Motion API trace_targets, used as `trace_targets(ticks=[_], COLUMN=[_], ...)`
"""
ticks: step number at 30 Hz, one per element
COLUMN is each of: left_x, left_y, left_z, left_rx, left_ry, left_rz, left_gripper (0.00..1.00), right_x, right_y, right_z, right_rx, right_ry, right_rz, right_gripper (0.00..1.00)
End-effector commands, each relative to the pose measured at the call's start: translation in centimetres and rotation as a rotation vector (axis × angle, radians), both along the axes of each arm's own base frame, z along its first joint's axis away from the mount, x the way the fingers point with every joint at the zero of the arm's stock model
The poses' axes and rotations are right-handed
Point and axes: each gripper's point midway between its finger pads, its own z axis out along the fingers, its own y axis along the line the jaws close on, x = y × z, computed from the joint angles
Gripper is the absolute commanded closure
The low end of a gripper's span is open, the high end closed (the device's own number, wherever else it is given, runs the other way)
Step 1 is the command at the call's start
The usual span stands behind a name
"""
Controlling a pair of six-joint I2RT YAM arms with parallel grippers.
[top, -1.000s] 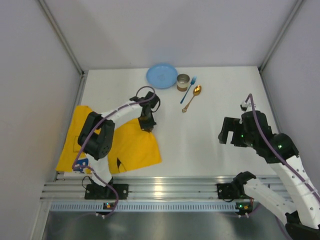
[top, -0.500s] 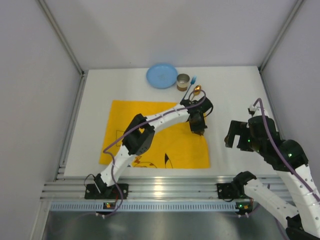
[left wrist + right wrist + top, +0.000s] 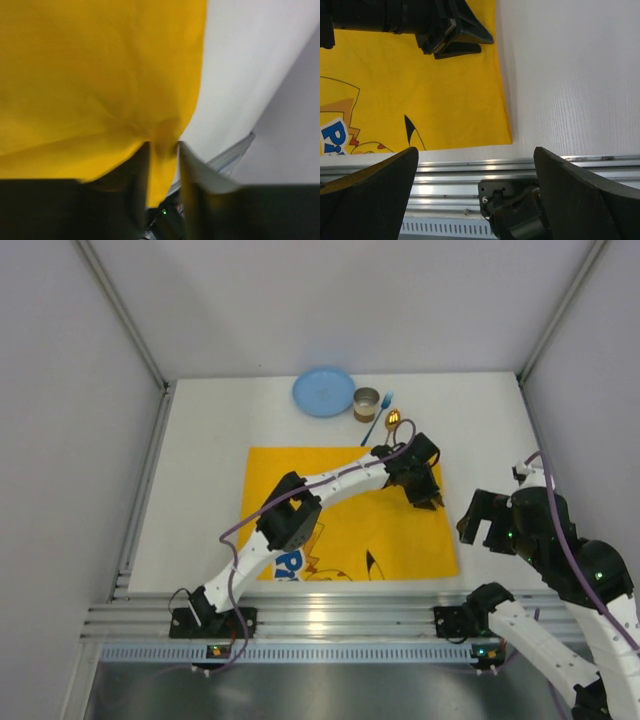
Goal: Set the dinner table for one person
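The yellow cartoon-printed placemat (image 3: 340, 510) lies spread flat on the white dinner table (image 3: 480, 430), near its front rail. My left gripper (image 3: 428, 495) reaches across to the middle of the mat's right edge. In the left wrist view its jaws (image 3: 163, 150) stand slightly apart, open, with a puckered fold of the placemat (image 3: 100, 75) still standing between them. My right gripper (image 3: 484, 522) hovers open to the right of the mat. The right wrist view shows nothing between its fingers (image 3: 476, 150), which are over the rail (image 3: 470, 170) and the mat's near right corner (image 3: 505, 135).
At the back of the table sit a light blue plate (image 3: 323, 392), a small tin cup (image 3: 366, 404), a blue fork (image 3: 378, 417) and a gold spoon (image 3: 391, 423) partly behind the left arm. Grey walls close in on three sides.
The left arm has dragged the placemat from the table's left side to the middle right, unfolding it flat. Its jaws have parted. The right arm drew back toward the near right.
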Motion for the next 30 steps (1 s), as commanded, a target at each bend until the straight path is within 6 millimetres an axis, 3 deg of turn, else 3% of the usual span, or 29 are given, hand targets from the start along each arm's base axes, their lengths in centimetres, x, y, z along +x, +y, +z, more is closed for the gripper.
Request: trace_targets(ticks=[1,2,3,6,7,8,9,10,11,12,13,14,16,17,18,20,22,23,24,25,26,27,28,29,30], left_x=[0.2,0.2,0.3,1.0,1.4,1.5,2.1,2.5,3.3,4.2,4.8,6.2,6.8,6.7,7.8,6.7,6.0,4.6,4.1,3.4,2.1,1.5,0.6,-0.4,-0.9], left_y=[-5.4,-5.8,-6.0,-6.0,-5.5,-5.4,-4.6,-3.8,-2.6,-0.3,1.4,4.5,9.1,11.7,15.3,21.8,26.5,29.0,30.7,31.9,33.8,34.4,34.6,35.7,35.9], left_z=[5.2,6.4,7.4,11.3,13.5,13.3,15.5,16.4,16.8,18.7,18.9,19.7,17.9,15.4,16.1,12.9,10.7,8.1,8.1,7.3,5.8,5.3,4.8,4.5,4.5], left_rx=[-0.286,-0.319,-0.333,-0.385,-0.406,-0.395,-0.410,-0.399,-0.363,-0.336,-0.289,-0.238,-0.088,0.004,0.078,0.293,0.467,0.551,0.573,0.602,0.625,0.621,0.598,0.601,0.600], left_ry=[-0.021,-0.049,-0.074,-0.168,-0.208,-0.215,-0.245,-0.286,-0.316,-0.347,-0.394,-0.433,-0.445,-0.416,-0.451,-0.435,-0.436,-0.384,-0.382,-0.364,-0.324,-0.306,-0.284,-0.256,-0.245], left_rz=[-0.039,-0.060,-0.073,-0.086,-0.080,-0.082,-0.072,-0.083,-0.063,-0.042,-0.053,-0.013,-0.017,-0.014,0.037,0.032,0.030,0.018,0.032,0.024,0.024,0.021,0.002,0.000,-0.004], left_gripper=[0.54,0.34,0.03,0.02,0.02,0.02,0.02,0.02,0.02,0.02,0.02,0.02,0.02,0.02,0.02,0.02,0.02,0.02,0.02,0.02,0.02,0.02,0.02,0.02,0.02], right_x=[-0.4,-0.4,-0.3,-0.2,-0.1,-0.1,0.0,0.2,0.3,0.5,0.8,1.4,2.3,3.0,4.1,6.6,8.7,9.7,12.0,13.2,14.5,17.1,18.4,20.1,22.6], right_y=[-0.1,-0.1,-0.1,-0.1,-0.1,-0.1,0.0,0.1,0.1,0.3,0.4,0.5,1.0,1.4,2.1,3.7,5.2,5.8,7.1,7.8,8.6,9.8,10.1,10.8,12.0], right_z=[-0.2,-0.3,-0.3,-0.5,-0.6,-0.5,-0.6,-0.5,-0.2,-0.1,0.1,0.5,1.2,2.4,2.4,4.4,6.0,6.7,7.6,7.7,9.1,7.1,6.4,7.8,4.3], right_rx=[-0.009,-0.011,-0.010,-0.015,-0.014,-0.015,-0.014,-0.014,-0.011,-0.024,-0.029,-0.044,-0.058,-0.048,-0.061,-0.051,-0.028,-0.018,-0.017,-0.016,0.001,-0.025,-0.029,-0.005,-0.014], right_ry=[0.019,0.022,0.024,0.031,0.031,0.028,0.031,0.027,0.019,0.024,0.022,0.033,0.040,0.021,0.050,0.026,-0.011,-0.026,-0.054,-0.055,-0.080,-0.005,0.034,0.022,0.135], right_rz=[-0.002,-0.002,-0.002,-0.005,-0.008,-0.008,-0.008,-0.006,-0.005,0.009,0.016,0.014,0.028,0.036,0.049,0.075,0.106,0.114,0.140,0.156,0.170,0.173,0.162,0.161,0.146], right_gripper=[0.00,0.00,0.00,0.00,0.00,0.00,0.00,0.00,0.00,0.00,0.00,0.00,0.00,0.00,0.00,0.00,0.00,0.00,0.00,0.00,0.00,0.00,0.00,0.00,0.02])
